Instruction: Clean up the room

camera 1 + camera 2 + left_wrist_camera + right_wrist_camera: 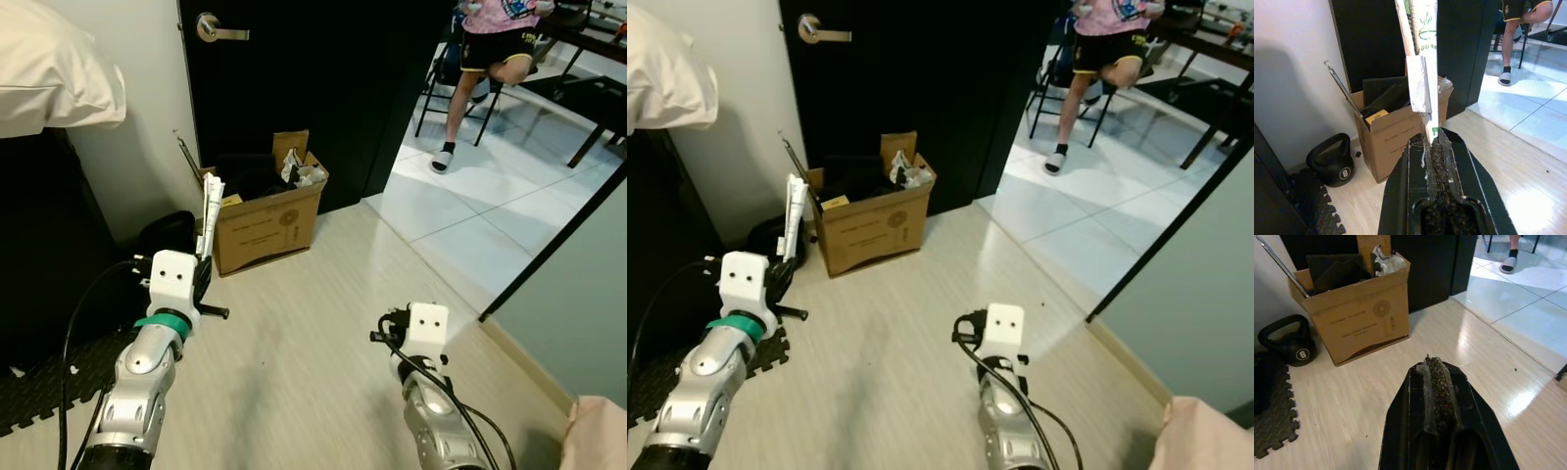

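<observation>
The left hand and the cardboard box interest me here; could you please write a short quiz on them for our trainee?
1. True or false: the left hand is shut on a flattened white carton.
2. What stands on the floor beside the cardboard box? A) kettlebell B) bucket C) lamp
3. Fill in: the right hand holds ____.

Key: 1 true; 2 A, the black kettlebell; 3 nothing.

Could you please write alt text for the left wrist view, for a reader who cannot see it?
The left gripper, its black fingers shut, holds a flattened white paper carton with green print upright, above pale wood flooring. Behind it stands an open brown cardboard box against a black door, with a black kettlebell beside it.
</observation>
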Controlling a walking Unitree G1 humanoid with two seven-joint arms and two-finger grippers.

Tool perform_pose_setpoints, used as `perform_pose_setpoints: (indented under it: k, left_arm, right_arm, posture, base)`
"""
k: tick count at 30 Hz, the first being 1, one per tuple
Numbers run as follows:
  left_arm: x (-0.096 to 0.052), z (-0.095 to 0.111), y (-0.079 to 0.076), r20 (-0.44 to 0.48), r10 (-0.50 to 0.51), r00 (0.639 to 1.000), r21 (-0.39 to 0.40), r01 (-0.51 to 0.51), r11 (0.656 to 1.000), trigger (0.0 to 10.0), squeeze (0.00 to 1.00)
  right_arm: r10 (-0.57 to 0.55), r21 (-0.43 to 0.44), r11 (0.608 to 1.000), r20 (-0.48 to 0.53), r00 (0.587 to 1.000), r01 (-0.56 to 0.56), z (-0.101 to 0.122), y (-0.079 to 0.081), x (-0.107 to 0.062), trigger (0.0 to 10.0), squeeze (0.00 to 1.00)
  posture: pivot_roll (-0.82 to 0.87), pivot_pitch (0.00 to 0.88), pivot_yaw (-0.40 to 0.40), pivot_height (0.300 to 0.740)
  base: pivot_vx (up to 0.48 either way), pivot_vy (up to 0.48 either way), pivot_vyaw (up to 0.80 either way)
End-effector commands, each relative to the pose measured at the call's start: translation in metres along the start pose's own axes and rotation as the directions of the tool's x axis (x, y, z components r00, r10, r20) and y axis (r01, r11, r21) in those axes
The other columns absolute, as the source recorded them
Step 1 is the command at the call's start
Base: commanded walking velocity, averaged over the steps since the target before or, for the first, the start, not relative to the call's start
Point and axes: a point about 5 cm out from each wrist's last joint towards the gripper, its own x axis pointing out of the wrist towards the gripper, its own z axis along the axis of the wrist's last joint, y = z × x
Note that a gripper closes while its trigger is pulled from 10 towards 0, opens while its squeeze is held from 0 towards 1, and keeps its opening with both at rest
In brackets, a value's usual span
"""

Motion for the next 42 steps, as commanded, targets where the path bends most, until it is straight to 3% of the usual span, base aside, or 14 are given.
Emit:
perform_pose_setpoints:
  k: [1,7,17,42]
  left_arm:
    - [-0.0012,-0.0009,-0.0023,-0.005,-0.010,1.000,-0.007,0.010,1.000,10.0,0.00]
    - [-0.0002,0.0001,-0.0033,0.002,-0.014,1.000,-0.010,0.014,1.000,10.0,0.00]
    - [-0.0003,0.0007,-0.0008,0.003,-0.012,1.000,-0.011,0.012,1.000,10.0,0.00]
    - [-0.0012,-0.0008,-0.0037,0.000,-0.006,1.000,-0.027,0.006,1.000,10.0,0.00]
  right_arm:
    - [-0.009,0.013,1.000,-0.007,1.000,0.009,-0.0006,-0.0025,-0.0004,10.0,0.00]
    - [-0.005,0.022,1.000,-0.003,1.000,0.005,0.0001,-0.0019,-0.0009,10.0,0.00]
    - [0.005,0.027,1.000,-0.001,1.000,-0.005,0.0003,-0.0014,-0.0010,10.0,0.00]
    - [0.015,0.015,1.000,-0.001,1.000,-0.015,0.0020,-0.0046,-0.0015,10.0,0.00]
  posture:
    - [0.10,0.000,0.008,0.740]
    - [0.10,0.000,0.011,0.740]
    - [0.10,0.000,0.010,0.740]
    - [0.09,0.000,-0.001,0.740]
  base:
    - [0.341,0.000,0.00]
    - [0.370,0.000,0.00]
    - [0.396,0.000,-0.74]
    - [0.404,0.000,0.00]
